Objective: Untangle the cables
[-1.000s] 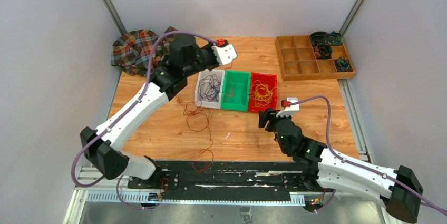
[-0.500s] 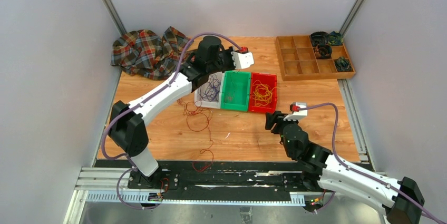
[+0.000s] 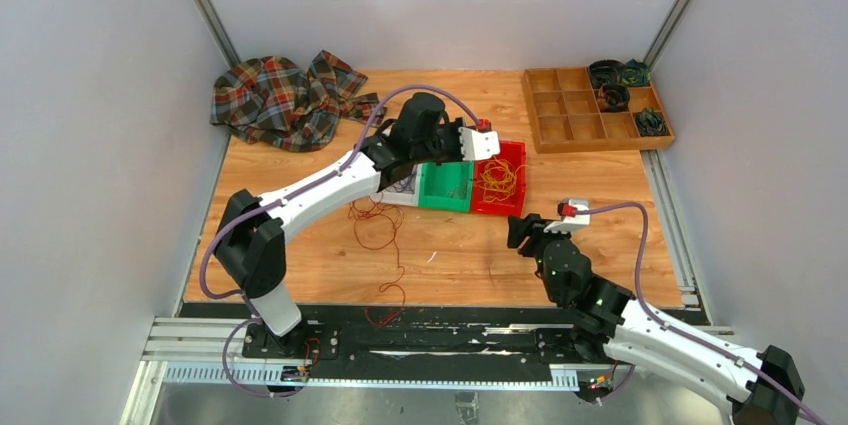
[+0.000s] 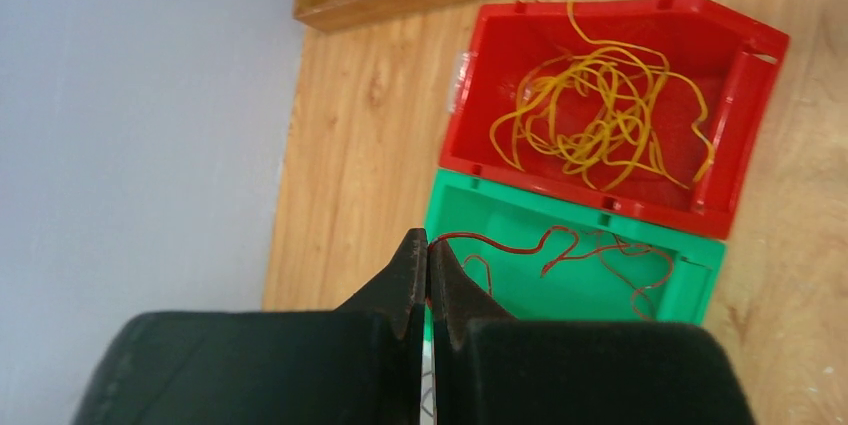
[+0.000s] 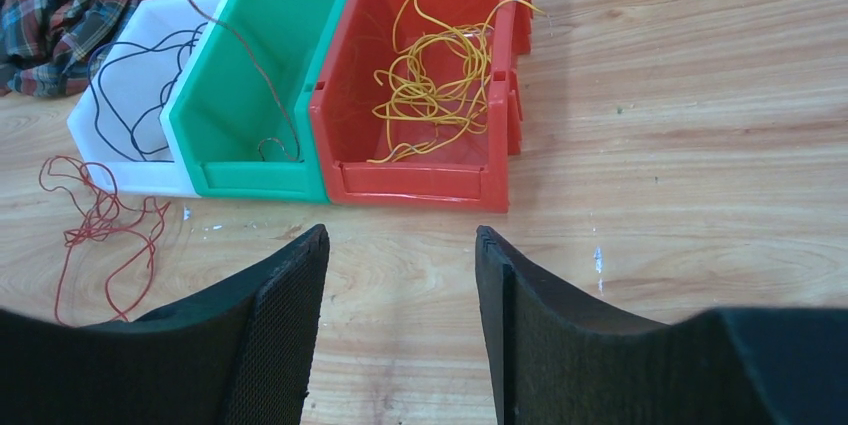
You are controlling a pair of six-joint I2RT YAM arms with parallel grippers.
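Observation:
My left gripper (image 4: pixel 428 237) is shut on one end of a dark red cable (image 4: pixel 545 245), which trails into the green bin (image 4: pixel 470 207) below it. In the top view this gripper (image 3: pixel 458 152) hangs over the green bin (image 3: pixel 447 195). Another, orange-red cable (image 3: pixel 375 227) lies looped on the table left of the bins. Yellow cables (image 4: pixel 595 115) lie in the red bin (image 4: pixel 745 95). Purple cables (image 5: pixel 130 115) lie in the white bin (image 5: pixel 120 175). My right gripper (image 5: pixel 400 240) is open and empty, low over bare wood in front of the red bin (image 5: pixel 420 185).
A plaid cloth (image 3: pixel 280 100) lies at the back left. A wooden compartment tray (image 3: pixel 575 115) with dark coils stands at the back right. A black rail (image 3: pixel 420 335) runs along the near edge, with one cable end on it.
My left arm has swung right, from beside the white bin to over the green bin, carrying the dark red cable end. My right arm has drawn back a little to the right.

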